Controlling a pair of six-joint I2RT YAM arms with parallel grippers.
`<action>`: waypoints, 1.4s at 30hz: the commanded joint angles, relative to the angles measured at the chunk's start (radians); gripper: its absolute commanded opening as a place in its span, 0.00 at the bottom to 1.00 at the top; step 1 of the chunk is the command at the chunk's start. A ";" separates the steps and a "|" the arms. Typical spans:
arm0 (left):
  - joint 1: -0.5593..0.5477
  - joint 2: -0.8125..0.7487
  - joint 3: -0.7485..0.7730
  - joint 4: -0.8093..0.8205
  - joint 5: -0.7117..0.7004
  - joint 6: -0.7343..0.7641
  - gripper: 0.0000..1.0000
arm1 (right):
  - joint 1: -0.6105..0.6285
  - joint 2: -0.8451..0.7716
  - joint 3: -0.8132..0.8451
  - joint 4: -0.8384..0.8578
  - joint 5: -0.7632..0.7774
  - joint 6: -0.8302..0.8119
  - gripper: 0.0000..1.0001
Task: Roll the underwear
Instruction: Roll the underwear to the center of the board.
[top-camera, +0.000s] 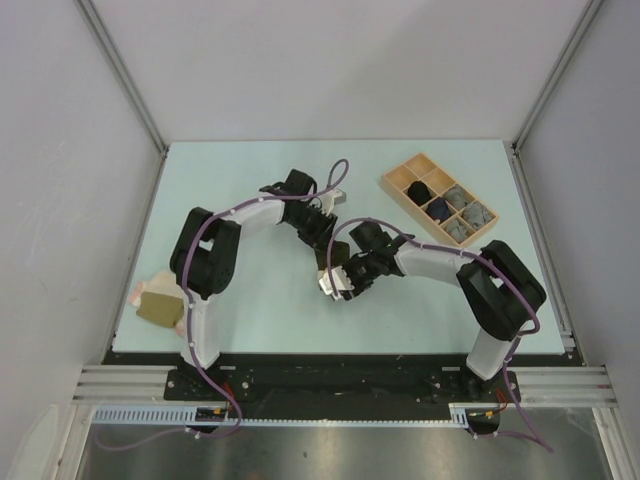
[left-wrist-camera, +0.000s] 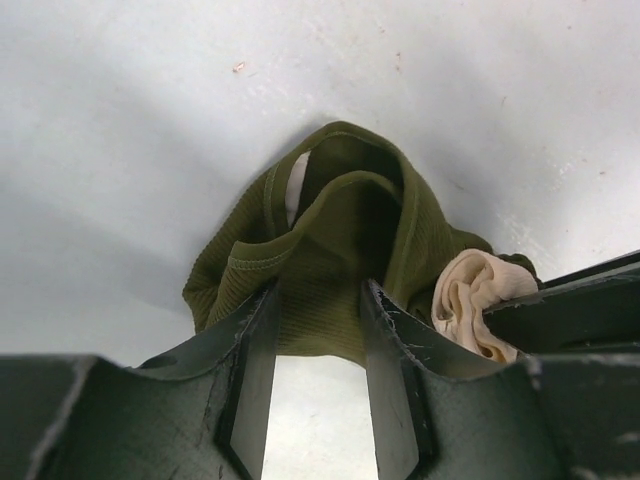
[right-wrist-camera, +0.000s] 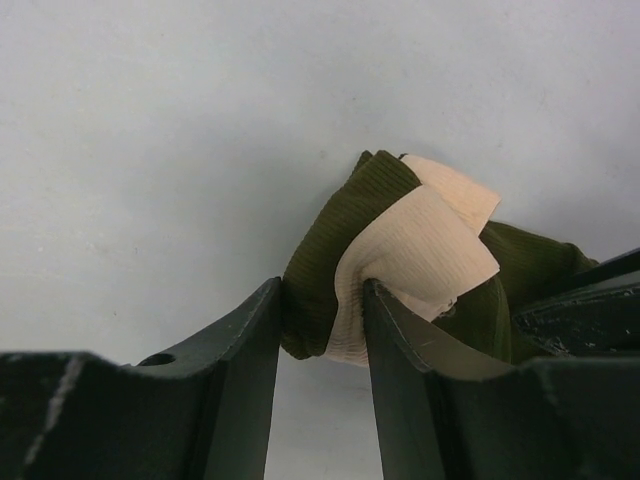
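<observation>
- Two grippers share one olive underwear (left-wrist-camera: 340, 230), approx. mid-table (top-camera: 250, 170), between the two wrists.
- Fabric: dark olive fine rib knit with a stitched hem band, bunched into a loose hump w/ deep folds.
- Beige cloth (right-wrist-camera: 420, 250): pale pink-beige, ribbed, folded over the olive on the right gripper's side. Can't tell if it's a separate garment or a lining.
- Left gripper (left-wrist-camera: 320, 295): fingers part open at the olive near edge, cloth filling the gap.
- Right gripper (right-wrist-camera: 322, 295): fingers part open around olive & beige.
- Wooden tray (top-camera: 395, 183) at far right, w/ compartments. Rolled pieces (top-camera: 438, 207), black, navy & grey, sit in several of them, well apart from the grippers.
- Small heap of spare garments (top-camera: 158, 307), olive & pink, at the near left table edge beside the left arm's base.
- In each wrist view the other gripper's dark body cuts in at the right and hides part of the cloth.
</observation>
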 joint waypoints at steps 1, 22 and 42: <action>-0.004 -0.021 -0.026 0.046 -0.051 -0.021 0.43 | -0.025 0.079 -0.009 -0.031 0.156 0.062 0.44; 0.129 -0.544 -0.449 0.518 -0.222 -0.210 0.51 | -0.020 0.182 0.151 -0.209 0.179 0.149 0.20; -0.018 -1.265 -1.046 0.937 -0.135 -0.127 0.65 | -0.118 0.451 0.634 -0.831 -0.180 0.264 0.13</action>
